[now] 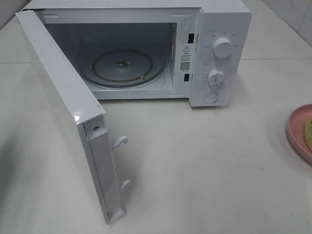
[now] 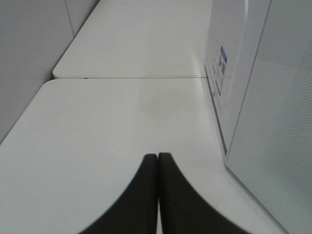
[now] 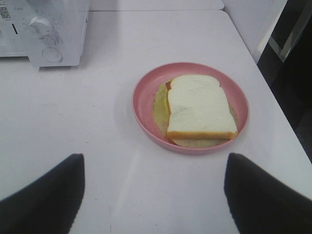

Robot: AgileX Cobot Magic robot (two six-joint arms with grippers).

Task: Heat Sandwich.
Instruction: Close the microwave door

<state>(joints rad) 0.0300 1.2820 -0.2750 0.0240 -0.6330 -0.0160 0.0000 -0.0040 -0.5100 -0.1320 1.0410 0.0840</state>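
Note:
The white microwave (image 1: 214,53) stands at the back with its door (image 1: 63,102) swung wide open and the glass turntable (image 1: 122,66) bare. The sandwich (image 3: 199,107), pale bread on a yellowish layer with a hint of red filling, lies on the pink plate (image 3: 146,105); both show only at the right edge of the high view, plate (image 1: 297,131), sandwich (image 1: 308,132). My right gripper (image 3: 153,190) is open, short of the plate, empty. My left gripper (image 2: 157,170) is shut and empty, beside the microwave's open door. Neither gripper shows in the high view.
The open door juts out over the left front of the white table (image 1: 204,180). The control knobs (image 1: 223,48) are on the microwave's right panel. In the right wrist view the table's edge (image 3: 273,92) runs just to the right of the plate.

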